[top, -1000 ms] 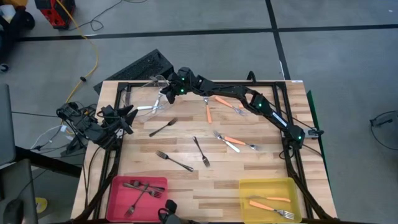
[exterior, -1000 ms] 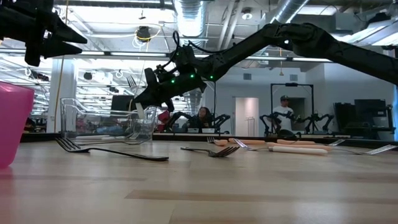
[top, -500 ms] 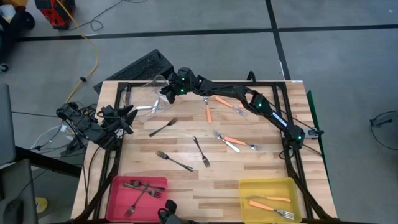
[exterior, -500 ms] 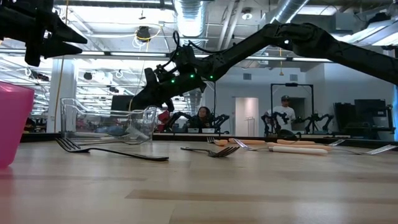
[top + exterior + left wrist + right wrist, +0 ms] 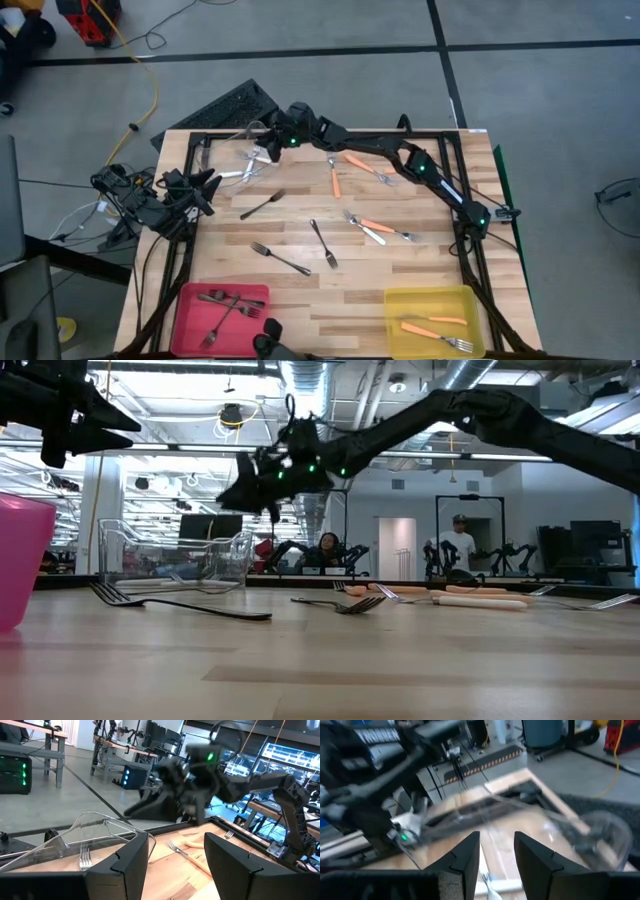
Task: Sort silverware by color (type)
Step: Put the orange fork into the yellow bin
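My right gripper (image 5: 262,143) (image 5: 232,493) hangs open and holds nothing, above the clear bin (image 5: 222,152) at the table's far left. The bin holds silver forks (image 5: 243,171), and one shows below my fingers (image 5: 487,885). Dark forks (image 5: 263,205) (image 5: 322,243) (image 5: 280,258) lie flat on the middle of the table. Orange-handled forks (image 5: 335,178) (image 5: 365,165) (image 5: 378,228) lie farther right. My left gripper (image 5: 208,184) (image 5: 175,855) waits open at the left edge, pointing level toward the bin.
A pink bin (image 5: 190,300) with dark forks stands at the near left. A yellow bin (image 5: 400,300) with orange-handled forks stands at the near right. The black frame rails (image 5: 440,150) run along the table's sides. Bare wood lies between the two near bins.
My right gripper has risen straight up from the clear bin's rim and now hangs well above it. The pale fork that stood in its fingers a second ago is no longer there. My left arm has kept still.
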Motion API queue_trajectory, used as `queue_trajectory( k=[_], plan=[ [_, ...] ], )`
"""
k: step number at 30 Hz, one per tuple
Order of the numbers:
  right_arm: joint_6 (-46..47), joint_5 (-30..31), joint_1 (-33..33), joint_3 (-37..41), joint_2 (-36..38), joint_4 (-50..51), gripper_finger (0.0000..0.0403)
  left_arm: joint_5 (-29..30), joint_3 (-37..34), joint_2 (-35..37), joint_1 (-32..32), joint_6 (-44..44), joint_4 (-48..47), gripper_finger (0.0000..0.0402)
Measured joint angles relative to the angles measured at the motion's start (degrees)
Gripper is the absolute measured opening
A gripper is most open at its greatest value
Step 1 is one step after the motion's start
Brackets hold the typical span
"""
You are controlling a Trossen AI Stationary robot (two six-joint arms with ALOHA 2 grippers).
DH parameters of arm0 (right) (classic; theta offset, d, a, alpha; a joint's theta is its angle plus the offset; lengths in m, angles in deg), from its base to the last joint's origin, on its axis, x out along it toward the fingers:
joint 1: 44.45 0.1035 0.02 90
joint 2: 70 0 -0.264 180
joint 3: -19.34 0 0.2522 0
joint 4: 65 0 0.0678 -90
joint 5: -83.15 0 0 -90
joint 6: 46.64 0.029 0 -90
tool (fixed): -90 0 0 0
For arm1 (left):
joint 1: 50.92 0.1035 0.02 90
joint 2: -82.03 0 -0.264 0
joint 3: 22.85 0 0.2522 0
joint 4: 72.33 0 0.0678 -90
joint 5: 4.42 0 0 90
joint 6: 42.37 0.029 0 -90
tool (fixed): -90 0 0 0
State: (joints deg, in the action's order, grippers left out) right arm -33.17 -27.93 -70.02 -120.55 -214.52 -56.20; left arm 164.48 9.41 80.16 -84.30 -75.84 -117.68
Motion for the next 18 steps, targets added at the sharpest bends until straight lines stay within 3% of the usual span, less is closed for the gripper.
queue_trajectory(
  k=[5,10,18],
  plan=[
    [-0.3,-2.4,-0.6,0.0,6.3,4.8,0.0148,0.0,0.0,0.0,0.0,-0.1,0.0,0.0178],
    [-7.3,-3.1,-1.7,0.0,16.2,20.8,0.0148,-0.7,0.0,0.0,0.0,-0.4,0.0,0.0178],
    [-21.1,5.7,-2.2,0.0,30.1,51.0,0.0137,-1.1,0.0,0.0,0.0,-0.4,0.0,0.0178]
  ],
)
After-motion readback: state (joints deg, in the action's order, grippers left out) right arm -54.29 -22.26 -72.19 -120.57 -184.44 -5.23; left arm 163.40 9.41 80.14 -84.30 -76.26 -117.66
